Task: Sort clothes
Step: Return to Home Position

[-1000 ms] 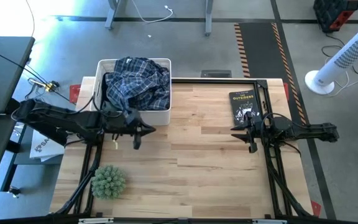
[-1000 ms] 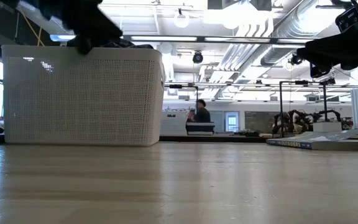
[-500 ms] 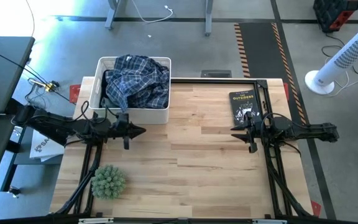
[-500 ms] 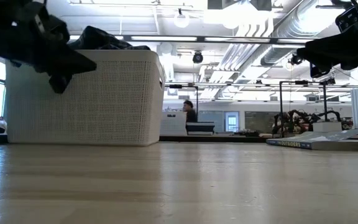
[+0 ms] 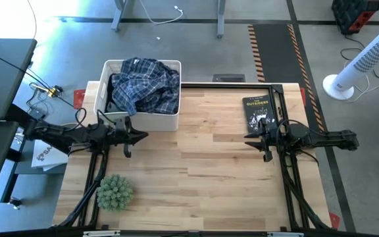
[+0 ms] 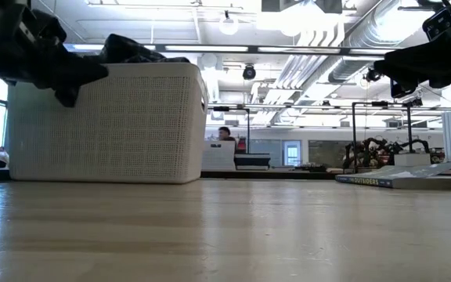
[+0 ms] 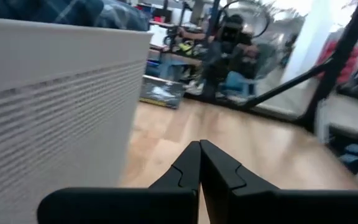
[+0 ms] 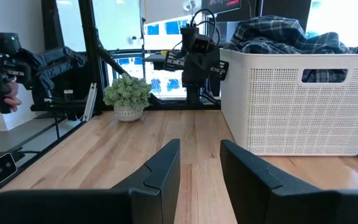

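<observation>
A blue plaid shirt [image 5: 145, 85] lies heaped in the white plastic basket [image 5: 102, 89] at the table's far left; it also shows in the right wrist view [image 8: 284, 31]. The other garments are hidden. My left gripper [image 5: 142, 136] is shut and empty, just in front of the basket's near wall [image 7: 48, 112]. My right gripper [image 5: 249, 137] is open and empty above the table's right half, near the black book [image 5: 257, 110].
A black book lies flat at the far right of the table; its edge shows in the low view [image 6: 390, 180]. A small green potted plant [image 5: 114, 191] stands at the near left. The wooden tabletop [image 5: 202, 171] lies between the arms. A white fan [image 5: 367, 59] stands off the table.
My left gripper has drawn back toward the table's left edge along the basket's near wall, staying shut. The plaid shirt in the basket has settled a little lower. My right arm has kept still.
</observation>
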You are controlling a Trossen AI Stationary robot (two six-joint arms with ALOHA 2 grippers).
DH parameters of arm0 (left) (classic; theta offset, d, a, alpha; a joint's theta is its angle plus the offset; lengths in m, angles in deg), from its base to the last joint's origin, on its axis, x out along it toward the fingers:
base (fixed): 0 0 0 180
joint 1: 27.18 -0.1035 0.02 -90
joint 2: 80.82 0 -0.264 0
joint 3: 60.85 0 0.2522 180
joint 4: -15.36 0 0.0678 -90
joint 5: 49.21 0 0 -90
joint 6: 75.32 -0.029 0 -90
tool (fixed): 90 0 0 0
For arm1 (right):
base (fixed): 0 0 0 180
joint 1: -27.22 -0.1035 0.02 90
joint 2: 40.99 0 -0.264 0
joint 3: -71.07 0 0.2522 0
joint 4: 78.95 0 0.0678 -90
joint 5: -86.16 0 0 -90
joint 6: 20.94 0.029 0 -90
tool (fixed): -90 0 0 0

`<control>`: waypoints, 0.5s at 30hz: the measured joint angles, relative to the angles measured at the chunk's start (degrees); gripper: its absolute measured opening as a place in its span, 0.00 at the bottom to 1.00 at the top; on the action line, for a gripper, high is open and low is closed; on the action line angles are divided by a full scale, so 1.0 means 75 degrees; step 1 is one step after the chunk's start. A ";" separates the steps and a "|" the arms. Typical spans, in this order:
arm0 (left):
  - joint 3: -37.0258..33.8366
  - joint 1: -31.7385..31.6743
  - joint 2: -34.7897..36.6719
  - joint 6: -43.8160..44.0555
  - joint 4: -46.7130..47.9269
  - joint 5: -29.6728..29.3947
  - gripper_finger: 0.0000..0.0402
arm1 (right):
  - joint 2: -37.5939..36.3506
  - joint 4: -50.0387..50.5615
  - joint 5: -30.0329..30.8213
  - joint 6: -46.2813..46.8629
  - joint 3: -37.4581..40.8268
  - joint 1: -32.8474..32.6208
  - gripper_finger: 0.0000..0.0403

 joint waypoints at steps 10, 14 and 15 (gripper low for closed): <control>0.0000 -0.0014 0.1398 -0.1020 0.0950 0.0084 0.00 | 0.0000 0.0000 0.0000 0.0002 -0.0002 0.0000 0.28; 0.0000 -0.0014 0.1458 -0.0607 0.0979 0.0328 0.00 | 0.0000 0.0000 0.0000 0.0002 -0.0001 0.0000 0.28; 0.0000 -0.0014 0.1444 -0.0547 0.0980 0.0333 0.00 | 0.0000 0.0000 0.0000 0.0001 -0.0002 0.0000 0.28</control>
